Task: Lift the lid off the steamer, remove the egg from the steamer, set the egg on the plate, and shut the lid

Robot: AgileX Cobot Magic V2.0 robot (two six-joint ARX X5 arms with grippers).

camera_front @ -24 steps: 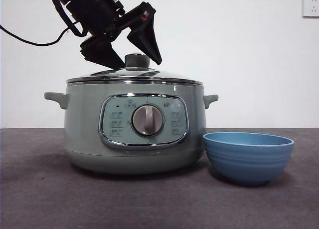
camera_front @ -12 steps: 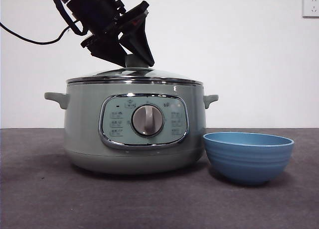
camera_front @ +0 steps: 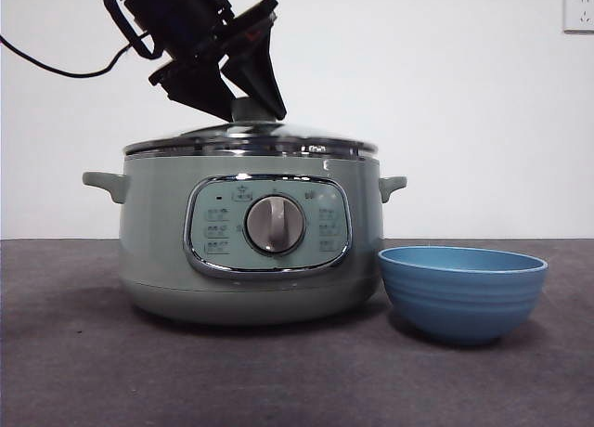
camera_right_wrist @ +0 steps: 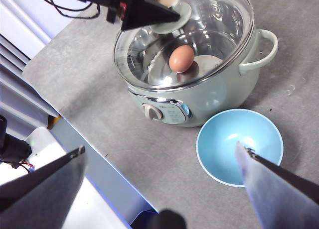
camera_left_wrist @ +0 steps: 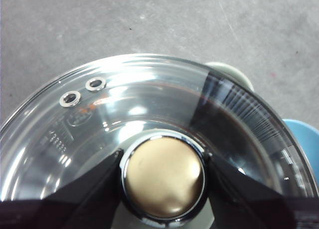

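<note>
- Now the left gripper (camera_front: 251, 107), upper left of the front frame, clamps the lid (camera_front: 251, 139) by its knob (camera_left_wrist: 163, 175).
- Lid sits atop the steamer (camera_front: 251, 246), egg (camera_right_wrist: 181, 58) inside.
- Right gripper (camera_right_wrist: 159, 164) spread wide above the plate (camera_front: 462, 292) (lower right).

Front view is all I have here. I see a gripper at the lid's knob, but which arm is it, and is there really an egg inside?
Observer: It is the left gripper; its jaws flank the knob of the lid.
Operator: And the egg?
Observer: Yes, one brown egg sits inside the steamer, seen through the glass.
Operator: Where is the other arm?
Observer: The right gripper hangs open, high above the table beside the plate.
</note>
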